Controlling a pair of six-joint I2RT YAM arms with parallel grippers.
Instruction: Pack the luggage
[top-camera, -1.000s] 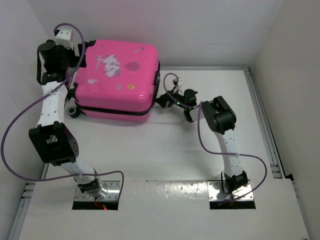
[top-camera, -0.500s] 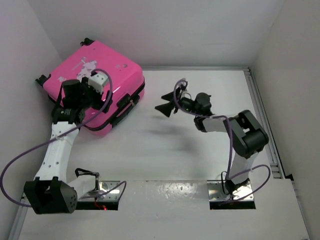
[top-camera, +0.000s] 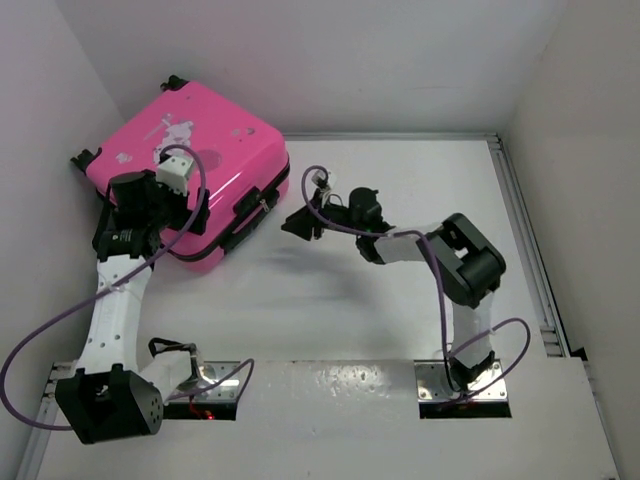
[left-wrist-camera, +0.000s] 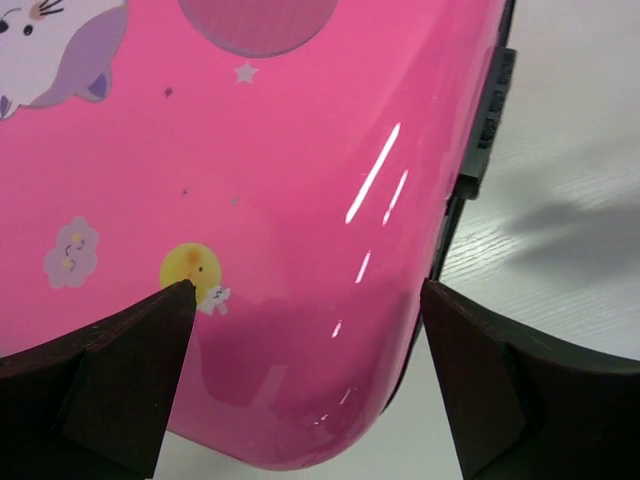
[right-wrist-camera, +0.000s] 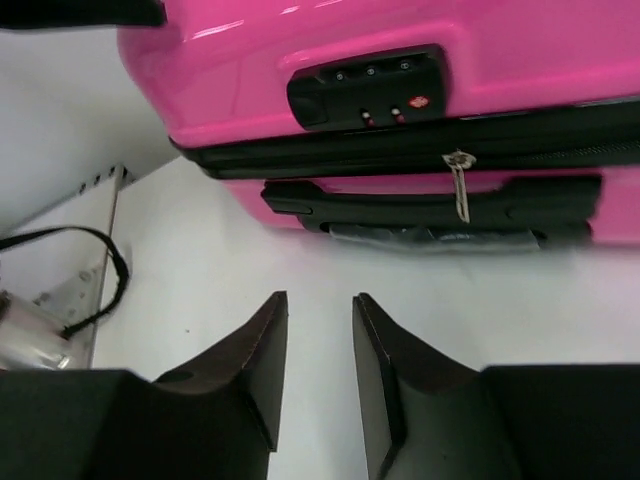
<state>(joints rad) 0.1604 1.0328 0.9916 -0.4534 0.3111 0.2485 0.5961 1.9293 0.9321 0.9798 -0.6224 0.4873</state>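
1. The luggage (top-camera: 200, 150) is found lying flat and zipped shut at the far left corner of the table (top-camera: 400, 300), turned askew.
2. The left gripper (left-wrist-camera: 308, 300) is held spread wide above the shell's near corner, and nothing is grasped. Contact with the shell cannot be told.
3. The right gripper (right-wrist-camera: 318, 305) is seen empty, its jaws narrowed to a slit. It is pointed at the side that carries the handle (right-wrist-camera: 430, 205), the combination lock (right-wrist-camera: 365, 90) and the zip pull (right-wrist-camera: 458, 185).
4. The shell is judged stiff, glossy and rounded, so a pinch on it is likely to slide. Its weight cannot be judged.
5. A hold is better taken at the handle for shifting. For opening, the small dangling zip pull is preferred, and a fine, centred pinch is called for.
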